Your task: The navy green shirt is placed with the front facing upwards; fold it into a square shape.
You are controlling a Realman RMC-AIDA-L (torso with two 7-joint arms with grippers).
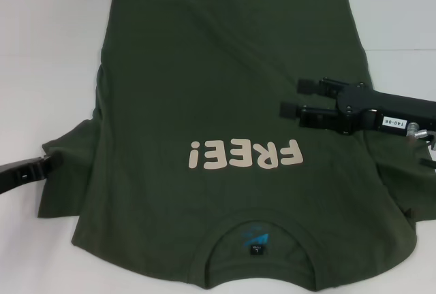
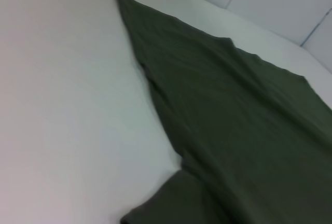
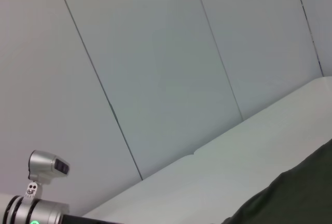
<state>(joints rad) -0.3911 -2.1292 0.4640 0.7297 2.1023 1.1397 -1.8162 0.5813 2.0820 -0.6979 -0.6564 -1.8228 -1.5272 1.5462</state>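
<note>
White tabletop [image 1: 41, 49], pale panelled wall behind; the dark olive-green shirt [image 1: 225, 90] lies spread front-up, collar near me, hem far.

Soft, light cotton that I expect will drape and wrinkle, so I'd pinch it at a sleeve edge or shoulder seam rather than mid-panel. My right gripper [image 1: 300, 98] hovers over the shirt's right side, fingers spread, gripping nothing. My left gripper [image 1: 27, 170] sits at the left sleeve; I cannot tell its state.

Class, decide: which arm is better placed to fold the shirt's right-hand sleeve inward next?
Probably the right. The right gripper hangs open over the dark olive-green cotton T-shirt on that side; the left gripper sits at the opposite sleeve's edge.
</note>
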